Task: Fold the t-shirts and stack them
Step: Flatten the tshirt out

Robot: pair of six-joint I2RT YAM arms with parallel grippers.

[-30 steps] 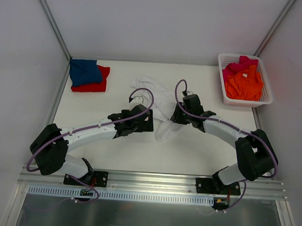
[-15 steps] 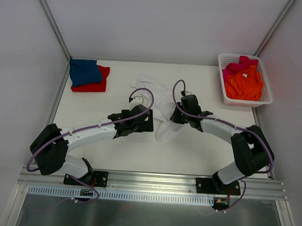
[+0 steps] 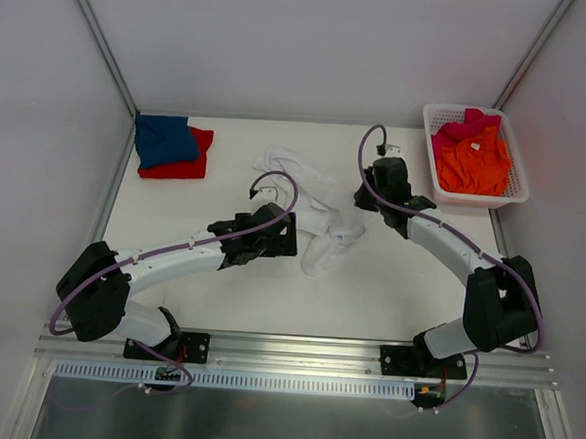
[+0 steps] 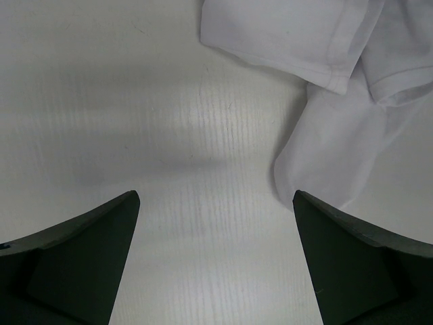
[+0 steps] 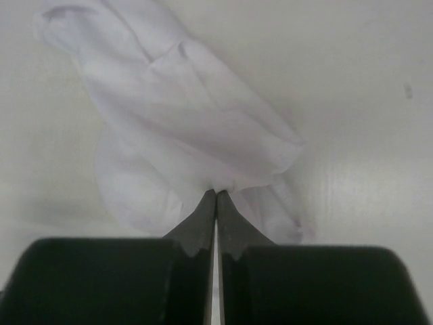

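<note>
Right gripper (image 5: 216, 196): jaws together, clamped on a pinch of the white t-shirt (image 3: 308, 201), which lies crumpled mid-bench. Left gripper (image 4: 216, 261): jaws wide apart, holding nothing, over bare bench (image 4: 135, 135) just beside a white hem. The blue t-shirt (image 3: 165, 139) lies folded on the red t-shirt (image 3: 196, 165) at the far left corner. The orange t-shirt (image 3: 475, 164) and pink t-shirt (image 3: 462, 125) wait in the basket (image 3: 474, 197). Judgement: the white shirt is being spread. The left gripper should take an opposite edge, one layer only, then both should draw apart low and evenly.
</note>
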